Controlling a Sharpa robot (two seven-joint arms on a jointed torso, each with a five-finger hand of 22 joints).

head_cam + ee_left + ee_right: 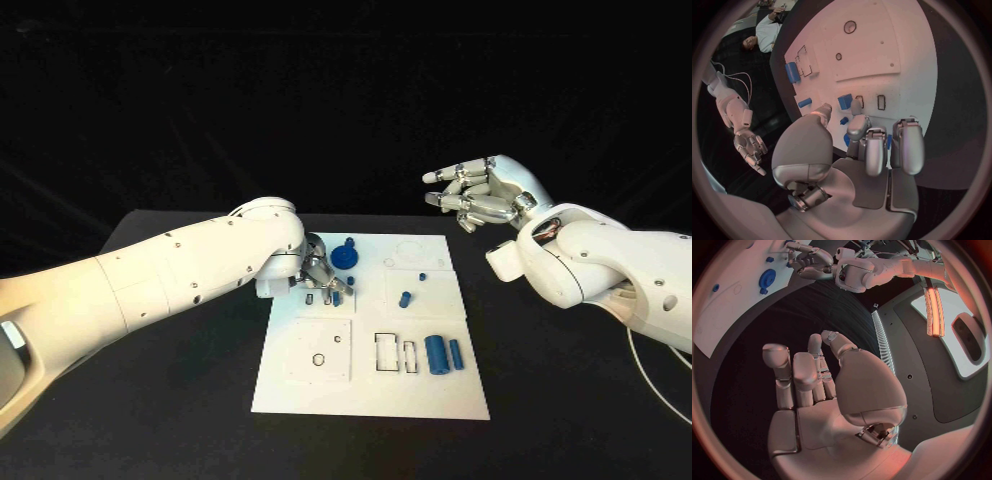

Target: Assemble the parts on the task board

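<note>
No brand, label or readable writing on any surface; the task board (372, 380) carries only thin black outlines of slots and circles.

Task board: white plate, centre of the head view, lower half. Two blue cylinders (443, 355) lie side by side at its right-centre, beside a rectangular outline. A small blue peg (407, 298) lies just above them, mid-board. A round blue part (345, 256) stands near the board's upper-left corner.

Left hand (316, 278): lowered onto the upper-left part of the board, fingers pointing down at it. Left wrist view shows the fingers (877, 150) curled over a blue block (845, 101) and smaller blue pieces beside the slot outlines. The fingertips hide the contact area, so cannot tell whether anything is held or only touched.

Right hand (483, 196): raised above the table, upper right of the head view, well apart from the board. Fingers partly curled and spread, palm bare, nothing in it; right wrist view (826, 400) confirms this.

Right forearm is cut off by the right frame edge.
</note>
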